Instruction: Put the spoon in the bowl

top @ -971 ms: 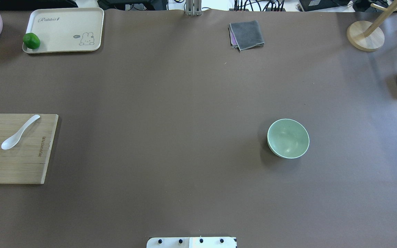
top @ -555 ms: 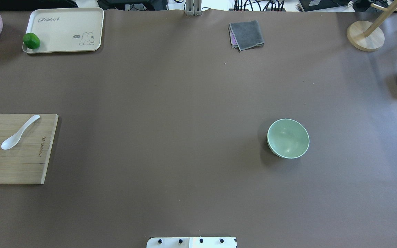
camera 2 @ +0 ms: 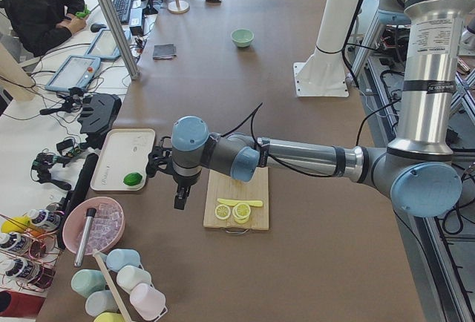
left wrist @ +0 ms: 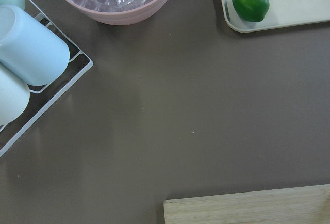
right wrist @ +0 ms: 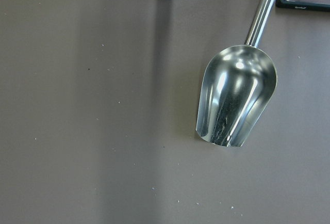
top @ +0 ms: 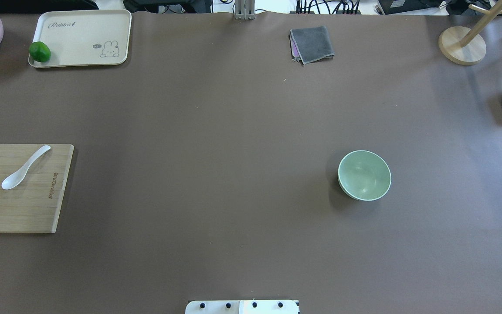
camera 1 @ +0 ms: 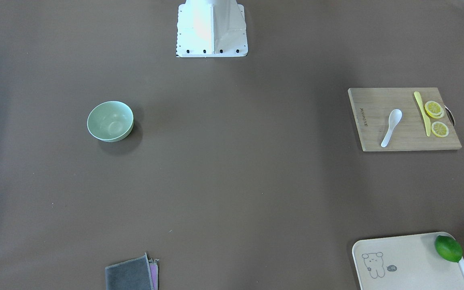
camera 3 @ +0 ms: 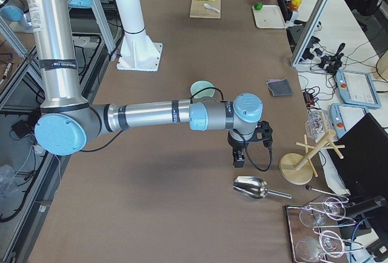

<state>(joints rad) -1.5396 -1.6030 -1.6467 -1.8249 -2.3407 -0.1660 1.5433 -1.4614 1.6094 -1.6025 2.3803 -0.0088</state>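
a long brown table (top: pixel 233 131) fills the room's middle, with a wooden board (top: pixel 37 205) at the robot's left end of it.

the left gripper (camera 2: pixel 180 202) hangs just off the board, over bare table on the side toward the tray (top: pixel 81 26). it points down and touches nothing i can see. it shows from the side only, so i cannot tell whether its fingers are apart or together. the right gripper (camera 3: pixel 238 160) is at the far end of the table from the board, also pointing down, above the table close to a steel scoop (right wrist: pixel 234 100). again i cannot tell how its fingers stand, and nothing shows in its hold.

the spoon (top: pixel 23 168) lies flat on the board, scoop toward the robot, handle slanting away. well apart from the board, across the middle of the table, the green bowl (top: pixel 364 175) stands upright with nothing in it.

by count: one spoon, one green bowl and one pink bowl of ice. one yellow knife (camera 1: pixel 422 112) lies on the board beside the spoon. past the knife are lemon slices (camera 1: pixel 440 129) in two spots, though whether one spot is a stack i cannot tell. one lime (top: pixel 39 52) sits on the one tray beyond the board. there is also one folded grey cloth (top: pixel 312 43) and one scoop.
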